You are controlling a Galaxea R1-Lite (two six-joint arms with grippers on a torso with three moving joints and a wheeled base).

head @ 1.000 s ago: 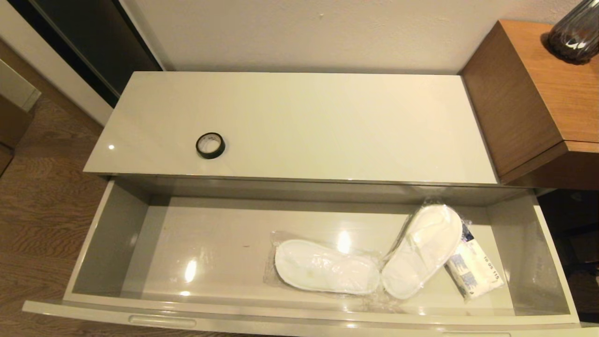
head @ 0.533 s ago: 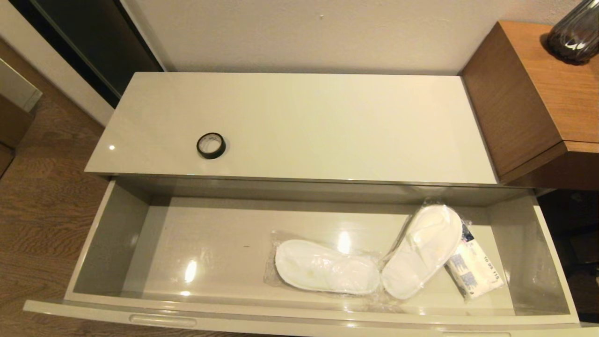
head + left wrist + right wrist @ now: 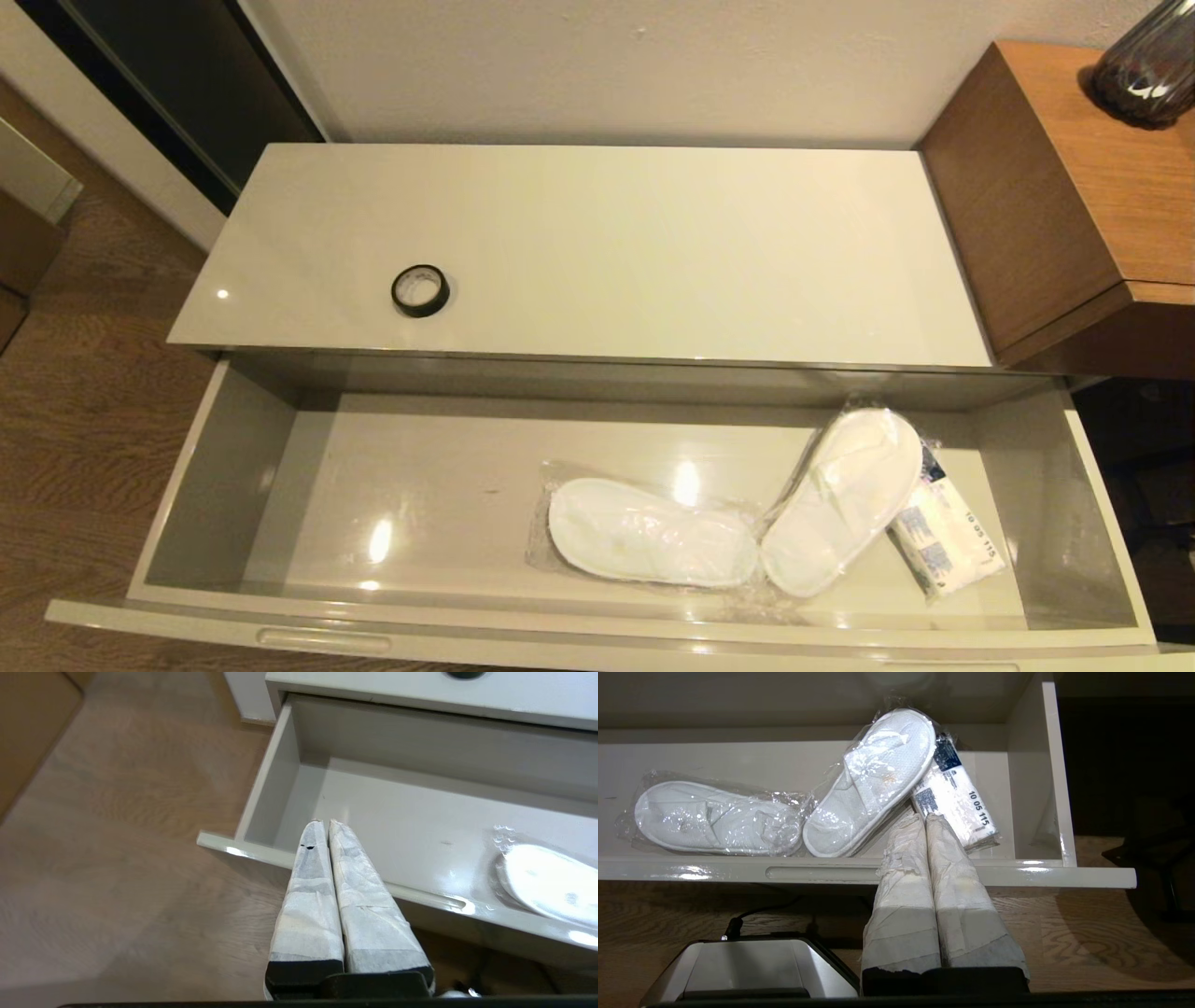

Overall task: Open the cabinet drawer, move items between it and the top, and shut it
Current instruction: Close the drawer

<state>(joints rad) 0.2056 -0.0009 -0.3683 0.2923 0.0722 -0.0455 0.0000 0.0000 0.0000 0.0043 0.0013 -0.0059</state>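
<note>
The cabinet drawer [image 3: 215, 467] stands pulled fully out below the glossy cream top [image 3: 607, 243]. Two white slippers in clear plastic lie in its right half, one flat [image 3: 649, 532] and one slanted [image 3: 840, 499], both also in the right wrist view [image 3: 714, 819] [image 3: 873, 781]. The black tape roll [image 3: 420, 290] rests on the top, left of centre. Neither arm shows in the head view. My left gripper [image 3: 325, 822] is shut and empty, held before the drawer's left front corner. My right gripper [image 3: 923, 816] is shut and empty, in front of the drawer's right front rim.
A white packet with blue print [image 3: 945, 537] lies under the slanted slipper at the drawer's right end. A taller brown wooden unit [image 3: 1055, 187] with a dark vase [image 3: 1144, 65] stands right of the cabinet. Wood floor [image 3: 84, 420] lies to the left. A silver box [image 3: 747, 966] shows below the drawer front in the right wrist view.
</note>
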